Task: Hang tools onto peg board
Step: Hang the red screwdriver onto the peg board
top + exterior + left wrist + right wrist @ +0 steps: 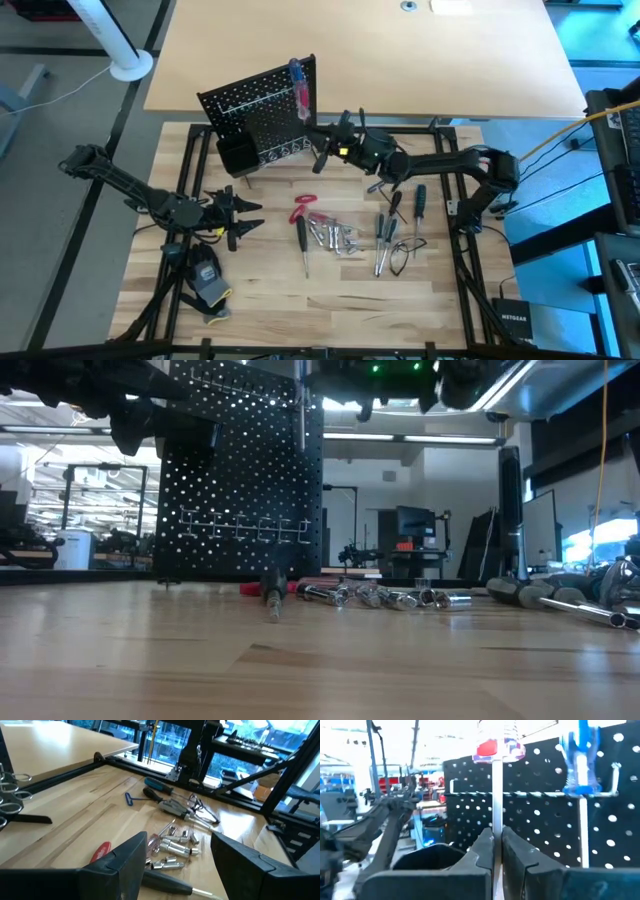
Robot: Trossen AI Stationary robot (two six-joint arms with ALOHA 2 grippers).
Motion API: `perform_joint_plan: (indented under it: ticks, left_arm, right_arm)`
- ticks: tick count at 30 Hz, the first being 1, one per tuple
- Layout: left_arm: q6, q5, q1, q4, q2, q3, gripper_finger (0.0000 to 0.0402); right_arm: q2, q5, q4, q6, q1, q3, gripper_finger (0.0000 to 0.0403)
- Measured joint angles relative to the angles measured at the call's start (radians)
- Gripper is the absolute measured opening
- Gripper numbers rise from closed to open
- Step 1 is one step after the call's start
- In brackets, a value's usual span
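Where its tip drops behind pinching fingers [485,852] — red-handled screwdriver [496,795], right gripper [497,851]; left gripper [177,855] wide, empty.

Lighting is even overhead in the high view; the wooden tabletop [330,300] reads bright with only soft, short shadows under the tools.

Low view: the peg board [240,480] is backlit by ceiling strip lights behind it, so its face is near-black silhouette. Tabletop in front of the board is smeared and out of focus.

Right wrist view: blown-out white background beside the board, heavy blur on the red-handled screwdriver [495,750] and the blue-handled one [580,760].

Left wrist view: daylight from windows beyond the tools, near fingers [125,865] soft.
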Motion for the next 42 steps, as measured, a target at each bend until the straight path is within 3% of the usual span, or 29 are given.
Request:
perform_joint_plan:
  ticks: [10,14,17,23,42]
  left_arm:
    - [0.008,0.000,0.001,0.001,0.005,0.000,0.0210]
    - [0.008,0.000,0.001,0.000,0.005,0.000,0.0210]
    - [0.003,0.000,0.000,-0.001,0.005,0.000,0.0210]
    - [-0.007,0.000,0.000,-0.002,0.005,0.000,0.0210]
    - [0.010,0.000,0.000,0.001,0.005,0.000,0.0210]
  right_arm:
    - [0.131,-0.008,-0.024,-0.004,-0.031,0.159,0.0021]
    - [0.166,0.058,-0.084,-0.009,-0.039,0.231,0.0021]
    - [0.193,0.050,-0.097,-0.009,-0.044,0.259,0.0021]
    - [0.204,0.110,-0.105,-0.010,-0.049,0.270,0.0021]
    - [0.207,0.112,-0.111,0.044,-0.080,0.270,0.0021]
